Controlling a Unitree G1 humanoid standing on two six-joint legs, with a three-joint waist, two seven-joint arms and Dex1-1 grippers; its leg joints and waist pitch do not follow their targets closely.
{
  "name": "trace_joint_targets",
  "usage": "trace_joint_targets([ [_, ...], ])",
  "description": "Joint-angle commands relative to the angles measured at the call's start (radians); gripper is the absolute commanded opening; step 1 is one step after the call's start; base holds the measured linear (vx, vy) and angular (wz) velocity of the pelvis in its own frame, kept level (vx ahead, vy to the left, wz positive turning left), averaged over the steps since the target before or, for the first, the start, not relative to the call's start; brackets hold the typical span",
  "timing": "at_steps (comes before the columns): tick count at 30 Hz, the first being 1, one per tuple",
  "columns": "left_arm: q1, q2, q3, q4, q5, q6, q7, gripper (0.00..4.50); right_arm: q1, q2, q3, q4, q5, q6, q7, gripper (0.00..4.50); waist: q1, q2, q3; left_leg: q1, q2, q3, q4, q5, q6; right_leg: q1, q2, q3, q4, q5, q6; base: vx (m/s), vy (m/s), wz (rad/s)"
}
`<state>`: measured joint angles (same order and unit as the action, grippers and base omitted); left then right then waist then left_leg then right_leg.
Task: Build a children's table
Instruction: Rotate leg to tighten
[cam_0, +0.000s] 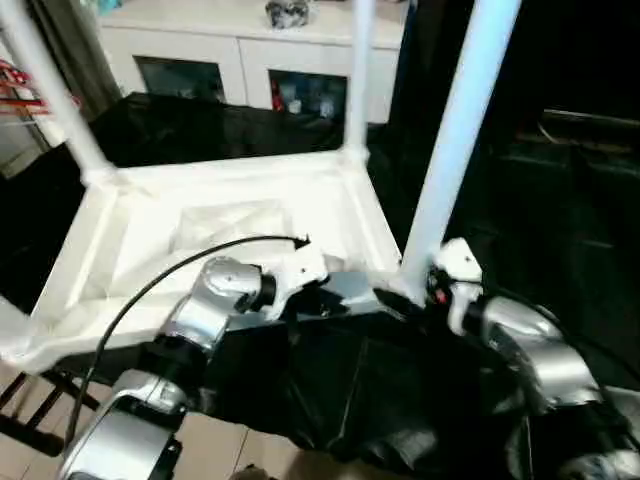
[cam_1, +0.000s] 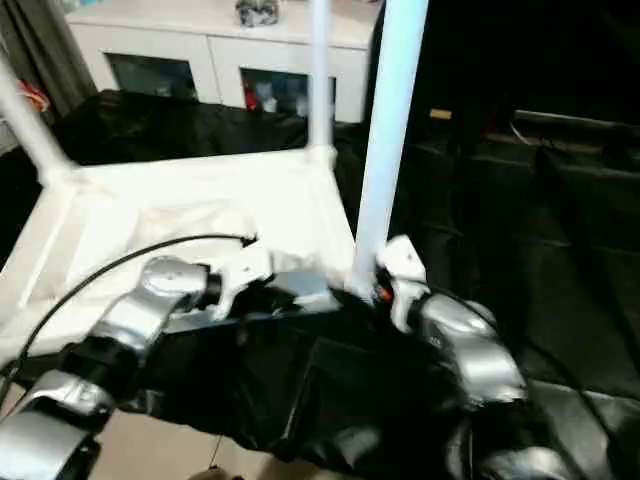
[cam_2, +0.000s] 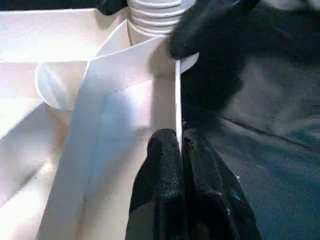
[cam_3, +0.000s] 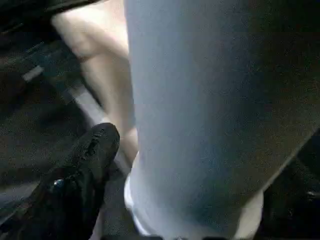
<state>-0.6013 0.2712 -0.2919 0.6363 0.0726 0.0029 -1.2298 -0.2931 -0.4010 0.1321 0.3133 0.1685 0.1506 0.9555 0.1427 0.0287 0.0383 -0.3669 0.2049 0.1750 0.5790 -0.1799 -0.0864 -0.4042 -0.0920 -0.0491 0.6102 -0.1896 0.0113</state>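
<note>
The children's table top (cam_0: 230, 215) lies upside down on a black cloth, its ribbed underside facing up. Four white legs stand in its corner sockets: far left (cam_0: 50, 90), far right (cam_0: 358, 70), near left and near right (cam_0: 455, 130). My left gripper (cam_2: 181, 145) is shut on the thin rim of the top's near edge, just beside the near right socket. My right gripper (cam_0: 425, 290) is at the base of the near right leg (cam_3: 200, 100), open around it. One black finger (cam_3: 97, 145) stands a little off the tube, and the other is hidden behind it.
A white cabinet with glass doors (cam_0: 240, 60) stands behind the table top, with a dark object (cam_0: 288, 12) on it. The black cloth (cam_0: 400, 400) hangs over the near edge. Dark slats (cam_0: 30, 410) stand on the floor at the bottom left.
</note>
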Motion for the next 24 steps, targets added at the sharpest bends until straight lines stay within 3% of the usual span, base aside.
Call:
trace_joint_targets([
  [1, -0.001, -0.013, -0.035, -0.05, -0.041, -0.043, -0.078, 0.0, 0.009, -0.019, 0.06, -0.057, 0.03, 0.014, 0.126, 3.9, 0.001, -0.016, -0.054, 0.005, 0.023, 0.001, -0.066, -0.217, 0.07, 0.049, -0.046, 0.032, -0.073, -0.172, -0.211, 0.0, 0.0, 0.0],
  [10, -0.007, 0.048, -0.022, -0.065, -0.079, -0.048, -0.191, 0.0, 0.022, -0.136, 0.111, -0.117, 0.051, 0.033, 0.322, 3.75, 0.009, -0.018, -0.055, 0.004, 0.025, 0.001, -0.065, -0.202, 0.071, 0.048, -0.048, 0.031, -0.068, -0.165, -0.229, 0.0, 0.0, 0.0],
  [19, -0.004, 0.061, -0.024, -0.066, -0.082, -0.056, -0.222, 0.0, 0.021, -0.125, 0.111, -0.132, 0.064, 0.055, 0.328, 2.96, 0.01, -0.02, -0.057, 0.004, 0.025, 0.001, -0.063, -0.189, 0.069, 0.05, -0.047, 0.029, -0.063, -0.128, -0.243, 0.0, 0.0, 0.0],
  [24, -0.022, 0.018, -0.003, -0.029, -0.07, -0.045, -0.115, 0.0, 0.04, -0.044, 0.077, -0.115, 0.062, 0.044, 0.201, 2.79, 0.009, -0.021, -0.054, 0.003, 0.024, 0.001, -0.064, -0.198, 0.061, 0.048, -0.048, 0.031, -0.067, -0.158, -0.234, 0.0, 0.0, 0.0],
])
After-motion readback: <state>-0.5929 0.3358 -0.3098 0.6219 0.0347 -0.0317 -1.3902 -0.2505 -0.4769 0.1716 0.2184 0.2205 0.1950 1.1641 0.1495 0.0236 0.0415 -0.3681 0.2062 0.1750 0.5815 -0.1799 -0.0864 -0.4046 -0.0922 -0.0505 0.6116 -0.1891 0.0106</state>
